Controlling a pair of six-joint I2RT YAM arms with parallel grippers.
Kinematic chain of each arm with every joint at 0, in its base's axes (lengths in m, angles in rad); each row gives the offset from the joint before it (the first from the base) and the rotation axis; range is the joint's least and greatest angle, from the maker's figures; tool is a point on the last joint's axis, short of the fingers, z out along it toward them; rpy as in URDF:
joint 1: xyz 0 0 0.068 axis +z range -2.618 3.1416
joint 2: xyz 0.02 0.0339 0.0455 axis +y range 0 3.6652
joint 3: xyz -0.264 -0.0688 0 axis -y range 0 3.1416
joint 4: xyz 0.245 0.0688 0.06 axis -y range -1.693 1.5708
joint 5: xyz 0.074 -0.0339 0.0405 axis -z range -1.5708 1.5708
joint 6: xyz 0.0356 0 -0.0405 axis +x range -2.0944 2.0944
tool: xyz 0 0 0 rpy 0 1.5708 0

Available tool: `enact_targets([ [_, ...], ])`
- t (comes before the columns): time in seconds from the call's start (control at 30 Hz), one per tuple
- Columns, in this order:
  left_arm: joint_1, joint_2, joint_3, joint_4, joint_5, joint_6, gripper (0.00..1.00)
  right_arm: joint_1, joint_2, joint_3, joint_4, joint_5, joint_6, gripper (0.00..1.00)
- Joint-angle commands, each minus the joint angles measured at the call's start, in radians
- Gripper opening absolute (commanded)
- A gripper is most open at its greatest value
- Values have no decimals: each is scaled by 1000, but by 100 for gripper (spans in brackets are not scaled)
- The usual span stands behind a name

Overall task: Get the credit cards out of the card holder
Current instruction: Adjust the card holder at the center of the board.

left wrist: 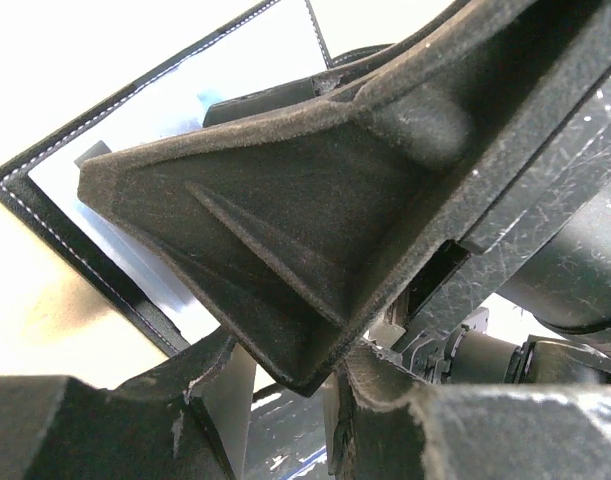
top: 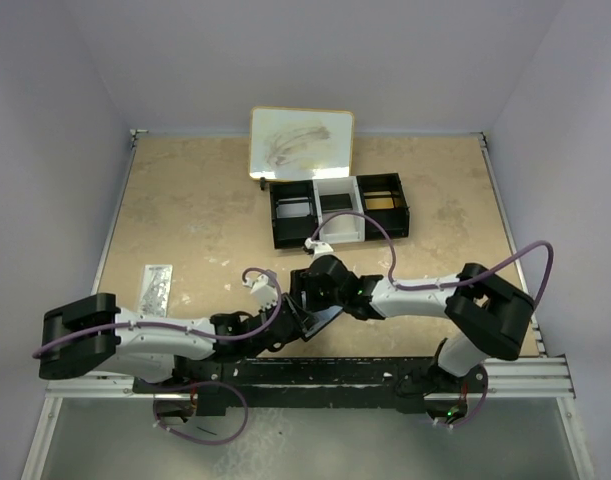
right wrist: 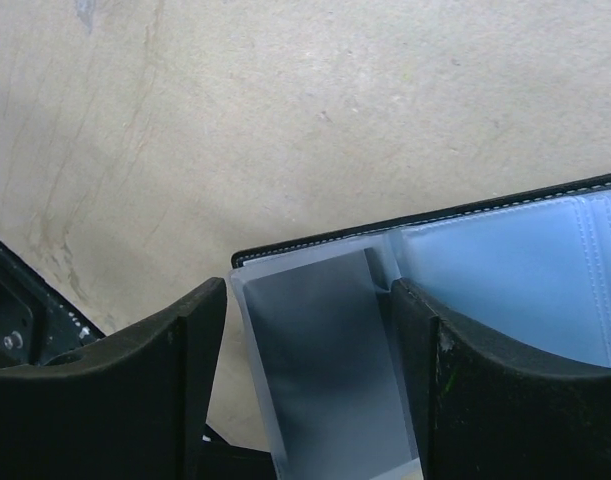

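The card holder (top: 322, 319) lies open near the table's front, between the two arms. Its black stitched edge and shiny grey-blue pockets (right wrist: 525, 260) show in the lower right of the right wrist view. My right gripper (right wrist: 307, 300) is open, its fingers on either side of a clear sleeve (right wrist: 325, 370) with a grey card inside. The right finger touches the sleeve; the left one stands clear of it. My left gripper (left wrist: 285, 400) is partly closed, clear of the card holder (left wrist: 185, 100), with the right gripper's finger (left wrist: 285, 200) just above it. A pale patterned card (top: 157, 288) lies flat at the left.
A black three-compartment tray (top: 340, 210) stands behind the grippers at the back middle. A white board (top: 301, 143) leans at the back wall. The two grippers (top: 300, 305) are nearly touching over the card holder.
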Motion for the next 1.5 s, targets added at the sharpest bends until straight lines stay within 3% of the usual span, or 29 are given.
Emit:
enact_targets([
  [0.0, 10, 40, 12, -106, -46, 33, 27, 22, -107, -13, -37, -17, 37, 72],
  [0.47, 10, 140, 66, -116, -35, 70, 27, -62, -287, -69, -121, 31, 42, 80],
  [0.97, 10, 194, 92, -131, -44, 85, 30, -191, -460, -91, -242, -66, -46, 81],
  [1.13, 7, 35, 55, -247, -95, 51, 29, -191, -460, -146, -145, -167, -62, 75],
  [1.47, 8, -376, -81, -562, -228, -140, 29, -113, -277, -5, -209, -66, -164, 73],
])
